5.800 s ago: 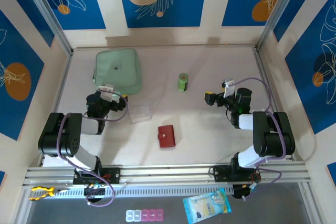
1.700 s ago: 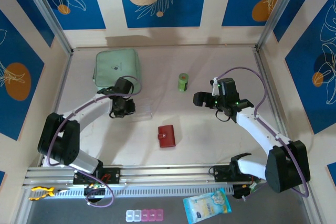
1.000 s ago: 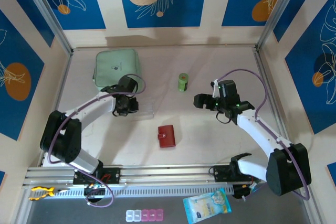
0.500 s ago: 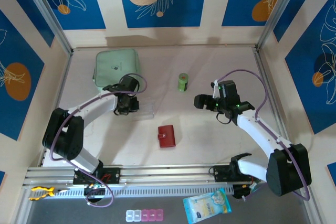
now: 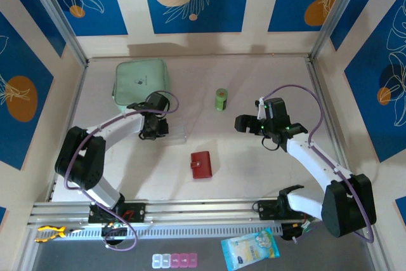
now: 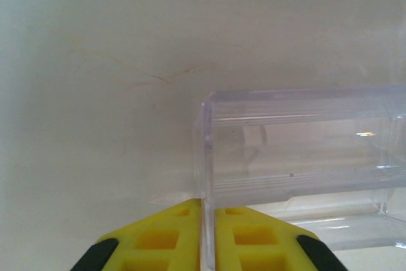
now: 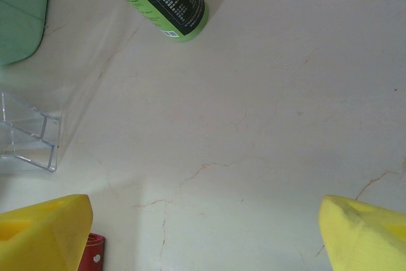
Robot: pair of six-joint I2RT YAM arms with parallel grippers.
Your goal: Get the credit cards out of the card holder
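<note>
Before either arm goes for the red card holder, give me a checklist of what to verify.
1. Card holder lying flat on the table with nothing on top: ok; it is closed.
2. Right jaws wide open and empty: ok.
3. Left jaws free: not ok; they are pinched on a wall of the clear box.
4. Green bottle standing apart from the card holder: ok.
5. Snap tab fastened: looks ok.
</note>
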